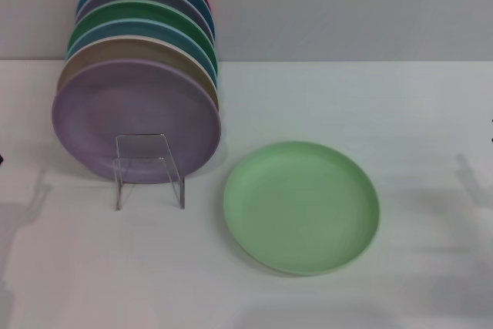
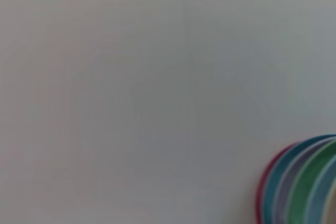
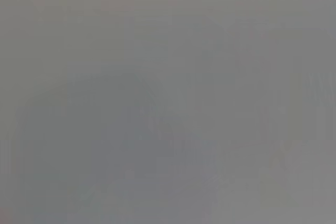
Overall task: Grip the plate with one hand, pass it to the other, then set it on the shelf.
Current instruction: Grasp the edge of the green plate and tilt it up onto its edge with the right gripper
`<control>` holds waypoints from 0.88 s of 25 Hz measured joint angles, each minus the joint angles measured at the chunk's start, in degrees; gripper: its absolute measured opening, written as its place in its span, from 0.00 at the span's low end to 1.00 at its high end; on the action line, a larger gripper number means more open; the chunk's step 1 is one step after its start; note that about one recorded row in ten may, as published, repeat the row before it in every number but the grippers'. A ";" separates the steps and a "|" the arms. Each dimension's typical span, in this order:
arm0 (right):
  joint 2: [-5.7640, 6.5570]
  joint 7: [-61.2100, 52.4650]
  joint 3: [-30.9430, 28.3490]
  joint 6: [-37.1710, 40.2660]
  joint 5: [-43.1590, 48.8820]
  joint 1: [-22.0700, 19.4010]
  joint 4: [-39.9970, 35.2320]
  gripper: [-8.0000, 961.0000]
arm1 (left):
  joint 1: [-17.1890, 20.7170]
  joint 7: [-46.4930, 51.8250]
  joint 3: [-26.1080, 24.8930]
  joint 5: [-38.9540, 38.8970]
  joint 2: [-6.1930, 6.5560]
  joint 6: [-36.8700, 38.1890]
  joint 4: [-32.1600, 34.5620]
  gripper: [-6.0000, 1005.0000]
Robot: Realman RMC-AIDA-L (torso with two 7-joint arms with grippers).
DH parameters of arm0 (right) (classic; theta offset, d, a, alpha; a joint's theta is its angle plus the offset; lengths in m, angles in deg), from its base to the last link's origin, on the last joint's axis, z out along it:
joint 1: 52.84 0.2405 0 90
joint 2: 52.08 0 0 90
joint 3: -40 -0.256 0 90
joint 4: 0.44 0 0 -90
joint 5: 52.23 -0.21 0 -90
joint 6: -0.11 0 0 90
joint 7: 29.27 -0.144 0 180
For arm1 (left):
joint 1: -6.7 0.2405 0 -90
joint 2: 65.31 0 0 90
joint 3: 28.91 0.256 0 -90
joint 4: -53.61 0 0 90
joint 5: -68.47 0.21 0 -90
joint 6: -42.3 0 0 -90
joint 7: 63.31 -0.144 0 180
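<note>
Although neither arm's jaws showed in any view, so that whether they stood released or clenched could not be told, the scene they were to work in lay plain. With no jaws visible, places can only be given outward from where they would have to come in: the pale mint plate (image 1: 301, 206) lay flat on the white bench (image 1: 400, 113), bottom down, toward the robot's right of centre and well apart from either edge where an arm might enter. Just beside it, on the robot's left, stood the shelf (image 1: 150, 171), a metal wire stand carrying a leaning row of plates with the lilac plate (image 1: 135, 117) at the front and the darker green plate (image 1: 146, 15) further back; the left wrist view caught only the coloured rims of that row (image 2: 299, 182) against a blank wall, and the right wrist view showed nothing to name. The mint plate did not touch the lilac one, though their rims came near. By its look the plate was probably light, rigid and matte, likely less slippery than glazed ware, yet shallow and flat to the bench, so the raised rim on its near-right side seemed the place to pinch, tipping it up to get one jaw beneath. No step of the task appeared begun.
</note>
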 joint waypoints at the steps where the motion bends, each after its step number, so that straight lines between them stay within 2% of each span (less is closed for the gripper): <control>1: 0.00 -0.81 0.00 -0.44 0.01 0.01 0.12 0.85 | 0.03 0.01 0.46 0.14 0.00 0.01 0.00 0.82; 5: 0.30 -2.63 1.33 -2.55 0.86 0.25 1.95 0.85 | 0.01 -0.32 2.39 0.09 0.01 -0.02 -0.01 0.82; 7: 0.47 -5.79 3.63 -2.07 1.71 0.52 5.40 0.85 | -0.18 -0.35 2.62 -0.02 -0.01 -0.22 -0.01 0.82; 8: 0.64 -11.77 6.25 0.66 3.24 0.73 10.72 0.85 | -0.35 -0.17 2.63 0.01 0.00 -0.30 -0.01 0.82; 9: 0.64 -11.77 6.25 0.66 3.24 0.73 10.72 0.85 | -0.35 -0.17 2.63 0.01 0.00 -0.30 -0.01 0.82; 10: 0.72 -16.24 7.78 3.31 4.77 0.74 14.72 0.85 | -0.44 -0.09 2.64 0.04 0.00 -0.31 -0.01 0.82; 11: 0.70 -26.88 11.69 10.86 9.62 -0.57 25.88 0.85 | -0.56 -0.06 2.65 -0.11 0.00 -0.38 -0.12 0.82; 12: 0.70 -26.88 11.69 10.86 9.62 -0.57 25.88 0.85 | -0.56 -0.06 2.65 -0.11 0.00 -0.38 -0.12 0.82; 13: 0.72 -33.96 14.33 15.77 12.80 -1.56 32.56 0.85 | -0.67 0.00 2.66 -0.18 0.01 -0.43 -0.51 0.82; 15: 1.17 -51.40 19.62 25.84 22.94 -3.05 46.33 0.85 | -0.70 0.01 2.67 -0.17 0.00 -0.43 -0.67 0.82; 17: 1.59 -68.43 22.48 32.47 36.05 -3.26 56.88 0.85 | -0.90 -0.06 2.69 -0.17 0.00 -0.45 -0.81 0.82; 18: 1.67 -87.03 22.72 35.27 53.44 -2.00 63.95 0.85 | -1.11 -0.09 2.69 -0.17 0.00 -0.47 -0.81 0.82; 19: 1.67 -87.03 22.72 35.27 53.44 -2.00 63.95 0.85 | -1.11 -0.09 2.69 -0.17 0.00 -0.47 -0.81 0.82; 20: 1.68 -94.63 22.57 34.99 61.25 -0.90 66.02 0.84 | -1.23 -0.07 2.69 -0.17 0.00 -0.50 -0.81 0.82; 21: 1.72 -110.67 22.51 31.30 76.75 2.42 68.85 0.84 | -1.37 -0.02 2.69 -0.17 0.00 -0.60 -0.79 0.82; 22: 1.72 -110.67 22.51 31.30 76.75 2.42 68.85 0.84 | -1.37 -0.02 2.69 -0.17 0.00 -0.60 -0.79 0.82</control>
